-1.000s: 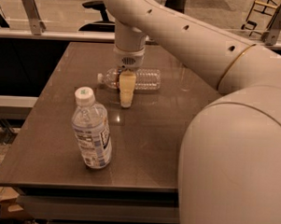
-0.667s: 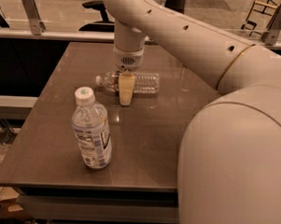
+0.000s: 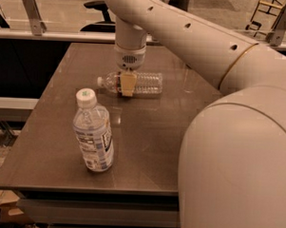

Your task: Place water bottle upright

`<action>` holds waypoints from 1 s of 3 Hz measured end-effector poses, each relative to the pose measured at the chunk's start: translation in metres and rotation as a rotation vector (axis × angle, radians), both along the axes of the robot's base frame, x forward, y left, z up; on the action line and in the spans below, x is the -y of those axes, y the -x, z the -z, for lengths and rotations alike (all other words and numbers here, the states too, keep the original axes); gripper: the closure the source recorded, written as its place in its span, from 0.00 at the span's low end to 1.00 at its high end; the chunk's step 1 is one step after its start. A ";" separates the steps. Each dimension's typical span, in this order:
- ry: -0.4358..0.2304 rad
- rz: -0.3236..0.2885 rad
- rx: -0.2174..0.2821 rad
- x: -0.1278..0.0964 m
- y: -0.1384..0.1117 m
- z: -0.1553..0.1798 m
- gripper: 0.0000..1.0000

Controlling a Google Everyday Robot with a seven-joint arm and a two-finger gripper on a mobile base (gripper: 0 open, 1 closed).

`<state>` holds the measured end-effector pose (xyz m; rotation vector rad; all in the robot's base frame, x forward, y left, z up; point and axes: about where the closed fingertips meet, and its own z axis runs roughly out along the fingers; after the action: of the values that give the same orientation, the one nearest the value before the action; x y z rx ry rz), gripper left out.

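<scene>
Water bottle (image 3: 146,83), the slim ribbed one, lies on its side at the far middle of the surface (image 3: 156,135), its small pale cap pointing left and its base pointing right. My claw (image 3: 127,84) comes straight down onto it from above, meeting it just right of the narrow red-and-dark label band near the shoulder, and the claw's tan tip sits in front of the bottle's near side. The claw is closing on the bottle, and its far side is hidden behind the bottle. My arm (image 3: 185,27) runs from the claw's wrist up and off to the right, where its wide pale casing (image 3: 236,162) fills the near right of the view. I count two bottles in all: the one lying under my claw, and a wider clear bottle (image 3: 93,133) with a big white cap and a white-and-blue label, standing upright near the left, well apart from the first. There is one claw. The surface is a dark brown, slightly glossy top with a thick front edge, and it shows faint reflections. Beyond its far edge runs a pale rail (image 3: 51,35) with a metal bracket (image 3: 31,4), and a dark office chair (image 3: 97,7) stands on the light floor behind it.
</scene>
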<state>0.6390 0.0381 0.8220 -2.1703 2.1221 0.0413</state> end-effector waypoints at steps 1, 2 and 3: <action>-0.004 0.000 0.003 -0.002 -0.002 0.002 1.00; -0.004 0.000 0.003 -0.002 -0.002 0.002 1.00; -0.025 0.003 0.032 0.003 0.002 -0.013 1.00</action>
<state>0.6369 0.0348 0.8347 -2.1397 2.0958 0.0333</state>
